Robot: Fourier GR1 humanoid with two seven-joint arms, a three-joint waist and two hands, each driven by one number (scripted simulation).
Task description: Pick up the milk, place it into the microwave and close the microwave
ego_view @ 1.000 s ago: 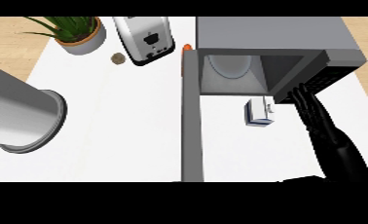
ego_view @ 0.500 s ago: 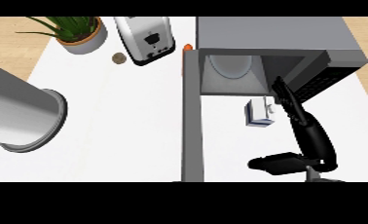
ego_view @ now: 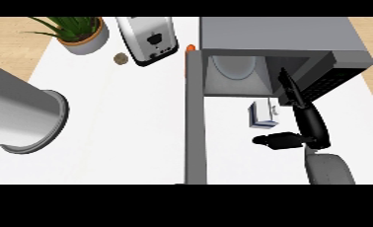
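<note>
White counter [ego_view: 109, 122] | milk [ego_view: 262, 114] sits just outside the open microwave [ego_view: 277, 33] | right hand [ego_view: 312, 125] close on milk's right side, fingers straight, thumb out, holding nothing

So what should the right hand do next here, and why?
Probably ease the right hand left and curl round the milk. The hand is open, fingers straight beside the carton's right side and thumb spread on its near side, so nothing is held yet, and the microwave stands open just beyond.
</note>
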